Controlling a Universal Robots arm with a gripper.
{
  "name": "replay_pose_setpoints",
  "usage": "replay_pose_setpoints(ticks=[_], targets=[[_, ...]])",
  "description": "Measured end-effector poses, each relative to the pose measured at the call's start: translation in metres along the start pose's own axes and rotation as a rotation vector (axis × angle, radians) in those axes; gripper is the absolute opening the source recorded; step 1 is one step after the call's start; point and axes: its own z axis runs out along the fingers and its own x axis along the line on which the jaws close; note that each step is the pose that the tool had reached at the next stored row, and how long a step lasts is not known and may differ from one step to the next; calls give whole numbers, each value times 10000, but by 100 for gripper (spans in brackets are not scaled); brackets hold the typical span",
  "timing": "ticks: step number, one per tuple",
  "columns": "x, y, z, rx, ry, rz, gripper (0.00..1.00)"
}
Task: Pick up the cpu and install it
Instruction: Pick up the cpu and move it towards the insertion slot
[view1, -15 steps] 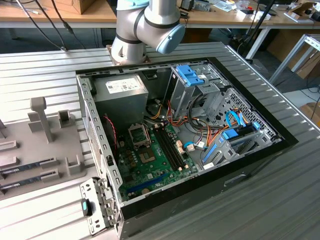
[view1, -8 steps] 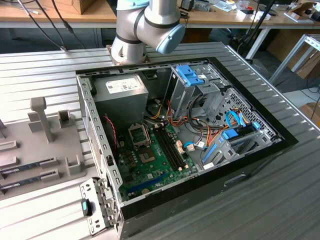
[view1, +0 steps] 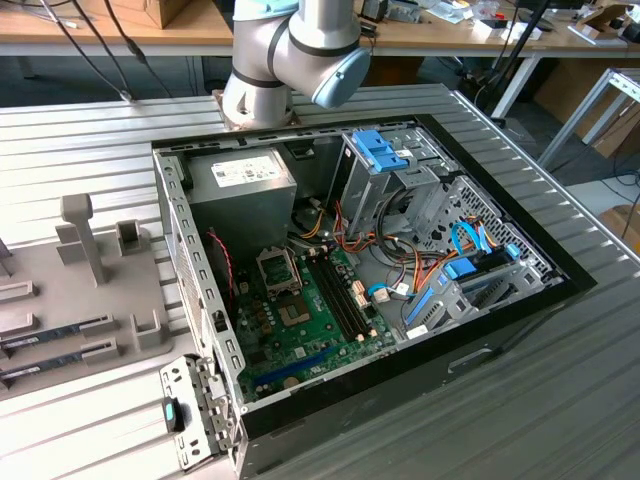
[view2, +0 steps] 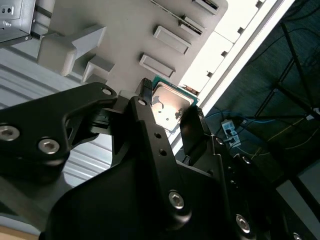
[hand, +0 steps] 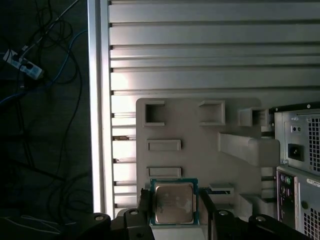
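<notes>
The cpu (hand: 173, 202) is a small square chip with a silvery top and a thin green rim. It sits between the two black fingers of my gripper (hand: 174, 206), which is shut on it by two opposite edges. In the second wrist view the cpu (view2: 170, 104) again shows clamped in the gripper (view2: 169, 107), lifted over the grey holder tray (view2: 125, 30). In the exterior view the open computer case (view1: 200, 290) lies on the table, and the motherboard's empty cpu socket (view1: 280, 268) is near its middle.
The grey tray (view1: 110, 290) at the exterior view's left carries upright posts and memory sticks (view1: 55, 333). The arm's base (view1: 290, 50) stands behind the case. Drive cages and cables (view1: 440, 240) crowd the case's right side. The ribbed table's edge (hand: 99, 100) runs beside the tray.
</notes>
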Motion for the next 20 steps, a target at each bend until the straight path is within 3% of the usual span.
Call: replay_pose_setpoints(ticks=[11,20], targets=[[-4,0,-146,0,0,0,47],[-5,0,-151,1,1,1,47]])
